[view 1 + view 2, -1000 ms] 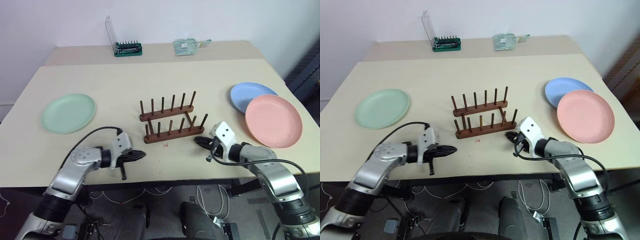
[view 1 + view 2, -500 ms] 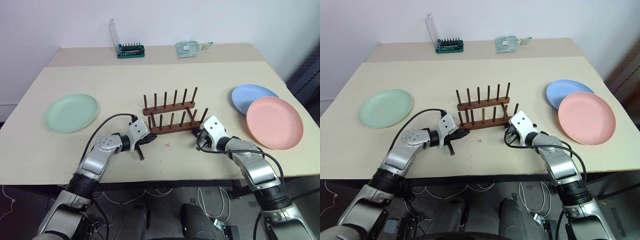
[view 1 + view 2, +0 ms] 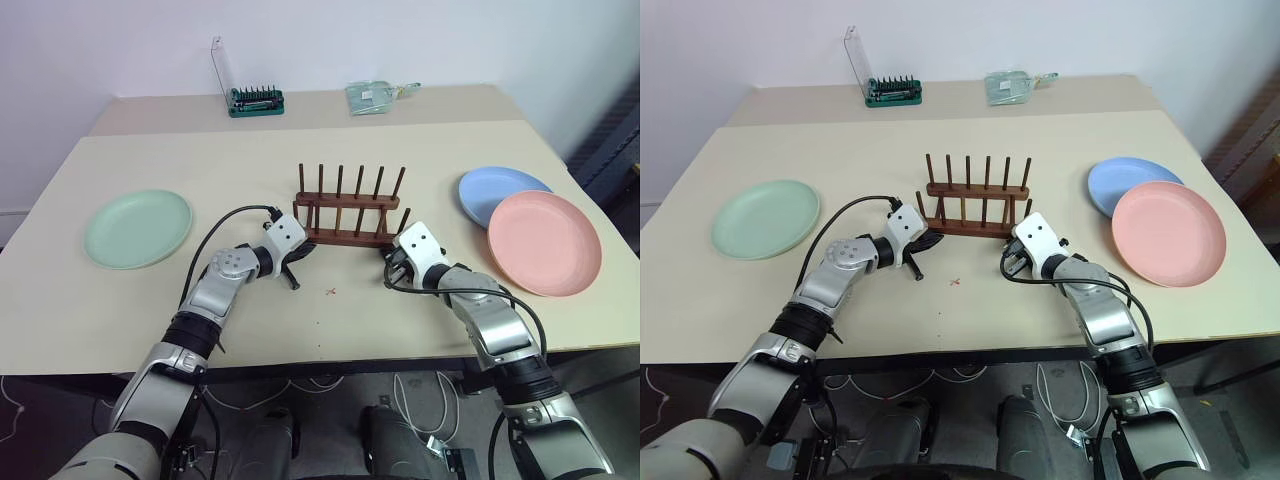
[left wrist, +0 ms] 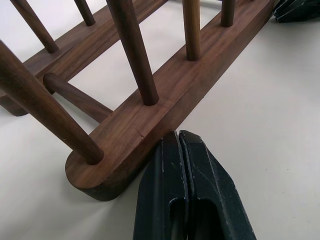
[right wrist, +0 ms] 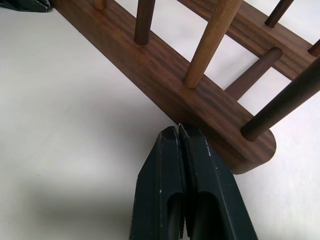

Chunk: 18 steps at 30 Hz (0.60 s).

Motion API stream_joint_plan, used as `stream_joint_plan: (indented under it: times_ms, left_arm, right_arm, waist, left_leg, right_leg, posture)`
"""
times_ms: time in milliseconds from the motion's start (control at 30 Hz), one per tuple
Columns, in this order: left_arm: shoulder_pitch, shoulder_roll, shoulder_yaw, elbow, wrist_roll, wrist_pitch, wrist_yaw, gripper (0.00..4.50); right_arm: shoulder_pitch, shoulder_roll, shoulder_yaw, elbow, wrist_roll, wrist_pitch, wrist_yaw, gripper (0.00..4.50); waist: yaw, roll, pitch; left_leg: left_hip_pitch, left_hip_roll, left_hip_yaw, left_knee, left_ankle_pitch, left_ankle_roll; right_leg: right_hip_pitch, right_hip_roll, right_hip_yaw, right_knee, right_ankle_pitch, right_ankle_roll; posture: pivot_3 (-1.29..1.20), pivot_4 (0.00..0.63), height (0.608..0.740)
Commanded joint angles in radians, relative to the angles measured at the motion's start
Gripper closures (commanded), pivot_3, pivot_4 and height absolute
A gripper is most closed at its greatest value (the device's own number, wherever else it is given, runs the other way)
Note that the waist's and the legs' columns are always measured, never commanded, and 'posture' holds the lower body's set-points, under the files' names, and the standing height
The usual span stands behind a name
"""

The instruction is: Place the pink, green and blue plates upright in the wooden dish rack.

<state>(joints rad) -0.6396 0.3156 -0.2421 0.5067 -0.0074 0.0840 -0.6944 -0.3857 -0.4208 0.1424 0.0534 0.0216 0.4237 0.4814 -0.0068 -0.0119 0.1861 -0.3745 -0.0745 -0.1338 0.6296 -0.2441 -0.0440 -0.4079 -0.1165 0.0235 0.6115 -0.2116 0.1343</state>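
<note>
The wooden dish rack (image 3: 350, 222) stands empty at the table's middle, its pegs upright. My left gripper (image 3: 300, 253) is shut, its tips against the left end of the near rail (image 4: 165, 95). Shut as well, my right gripper (image 3: 389, 260) touches the same rail near its right end (image 5: 190, 95). The green plate (image 3: 138, 228) lies flat at the far left. The blue plate (image 3: 500, 190) lies flat at the right, and the pink plate (image 3: 545, 243) overlaps its near edge.
A green bit-set case (image 3: 255, 97) with its clear lid raised and a clear plastic packet (image 3: 375, 95) sit on the rear table. A small red mark (image 3: 330, 292) is on the tabletop in front of the rack.
Both grippers have moved forward to the rack's near rail. The rack has slid away from the red mark and turned from slanted to roughly square with the table.
</note>
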Motion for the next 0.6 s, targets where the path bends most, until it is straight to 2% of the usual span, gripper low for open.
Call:
stream_joint_plan:
  times_ms: [33,367,533,600]
  left_arm:
    - [0.032,0.004,-0.003,-0.011,0.009,0.01,-0.023,4.5]
    - [0.098,0.022,0.015,-0.114,0.005,0.047,-0.048,4.5]
    - [0.131,0.031,0.041,-0.21,-0.036,0.061,-0.076,4.5]
    - [0.152,0.027,0.057,-0.303,-0.1,0.085,-0.117,4.5]
  right_arm:
    - [-0.016,0.006,-0.016,0.003,-0.008,-0.02,-0.011,4.46]
    - [-0.062,0.014,-0.035,0.083,-0.017,-0.055,-0.046,4.46]
    - [0.011,-0.086,-0.07,-0.09,0.037,-0.072,0.076,4.46]
    - [0.067,-0.168,-0.142,-0.224,0.106,-0.021,0.15,3.96]
  waist:
    - [-0.003,0.0,0.0]
    - [-0.009,0.0,0.0]
    - [-0.007,0.0,0.001]
    - [-0.005,0.002,0.002]
  left_leg:
    - [0.0,0.0,0.0,0.0,0.0,0.0]
    - [0.0,0.0,0.0,-0.002,0.0,0.0]
    - [-0.001,0.0,-0.001,-0.002,0.0,0.001]
    - [-0.001,0.0,0.0,-0.002,-0.001,0.001]
  right_leg:
    - [0.0,0.0,0.0,0.0,0.0,0.0]
    - [0.0,0.0,0.0,0.0,0.0,0.0]
    - [-0.001,0.0,0.0,0.0,0.0,0.001]
    - [-0.001,0.0,0.0,-0.001,-0.001,0.001]
  posture:
    - [0.0,0.15,0.74]
    - [0.0,0.15,0.74]
    - [0.0,0.15,0.74]
    - [0.0,0.15,0.74]
